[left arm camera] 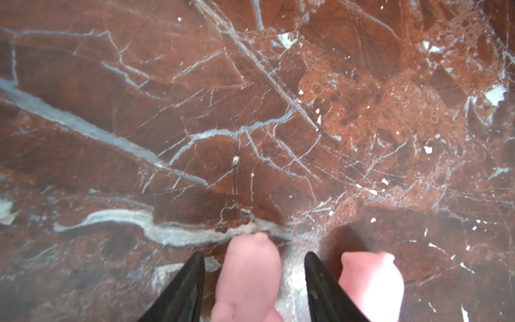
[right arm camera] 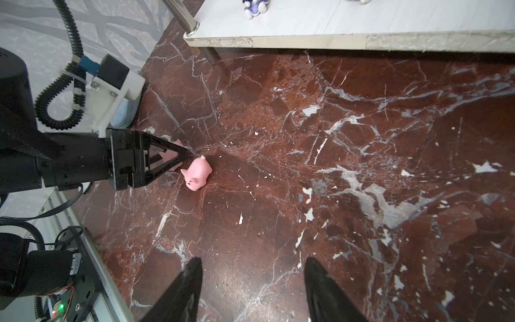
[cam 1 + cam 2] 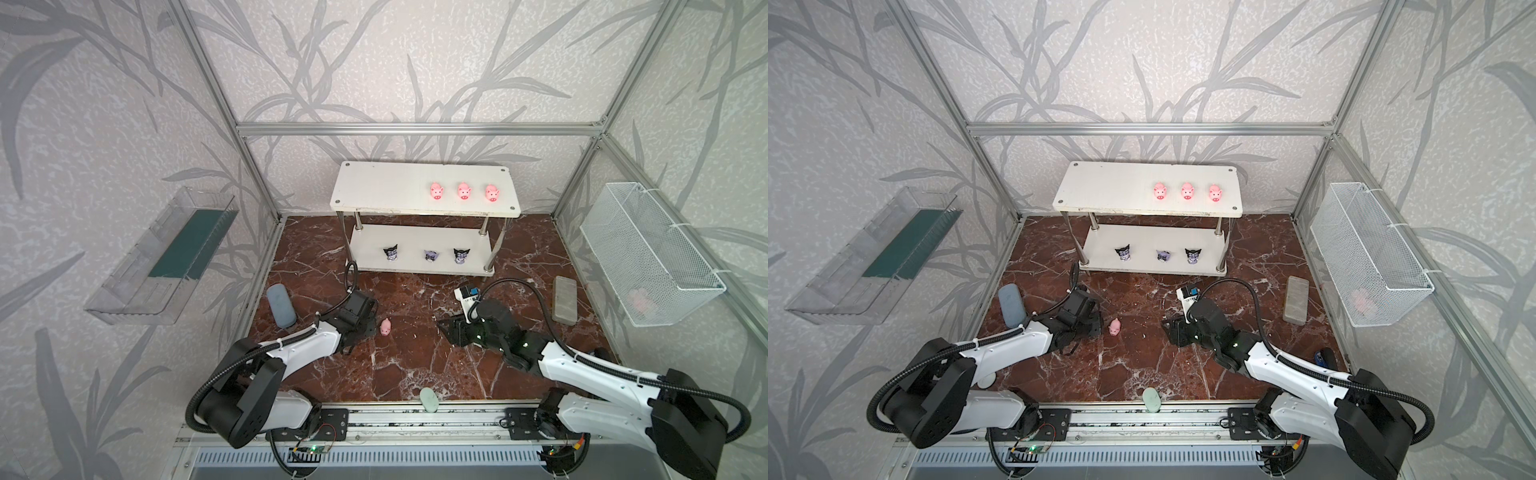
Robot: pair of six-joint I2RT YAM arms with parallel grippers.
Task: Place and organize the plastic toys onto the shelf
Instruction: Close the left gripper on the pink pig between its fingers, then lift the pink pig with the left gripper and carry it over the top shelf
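Glossy red-brown marble desk [image 3: 415, 365] with pale veins. The flat white shelf [image 3: 386, 187] carries three round pink pigs [image 3: 464, 191] above and three pointed-ear figurines [image 3: 430, 255] below. The left gripper [image 1: 253, 254], part open, stands around a smooth pig [image 1: 248, 278] on the desk without touching it. The right gripper [image 2: 252, 260] is part open and empty.

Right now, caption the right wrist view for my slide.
Left gripper straddles one pink pig on the marble floor, a second pig lying beside it, near the shelf.
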